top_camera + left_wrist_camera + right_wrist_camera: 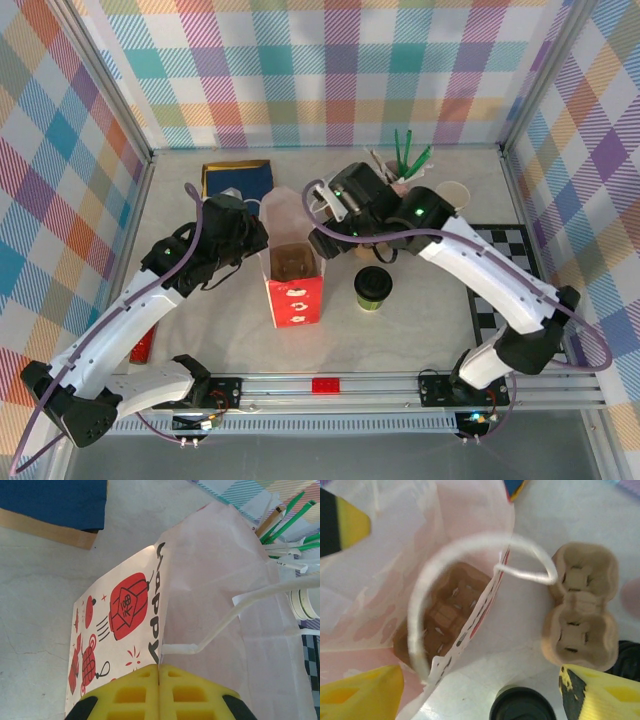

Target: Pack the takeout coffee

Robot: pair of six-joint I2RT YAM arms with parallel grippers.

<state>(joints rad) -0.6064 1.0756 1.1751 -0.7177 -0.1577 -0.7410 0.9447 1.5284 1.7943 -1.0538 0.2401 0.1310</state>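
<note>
The takeout coffee [373, 288] is a short paper cup with an olive-green body and a round black plastic lid. It stands upright on the worktop [420, 340], just to the right of the red bag [293, 285] and apart from it, and it is much lower than the bag. Neither hand touches it.

The bag stands open at the top. Its outside is printed with red lanterns and its inside is plain white. A brown cardboard carrier [445, 615] sits at the bottom. A second two-cup carrier [580, 605] lies on the worktop beside the bag.

The left hand [159, 675] is clenched on the bag's upper edge, its yellow fingers [195, 695] pressed together with the paper pinched between them. The right hand [480, 680] hangs over the bag's right rim with its fingers spread wide and nothing between them. One white bag handle [470, 542] loops below it.
</note>
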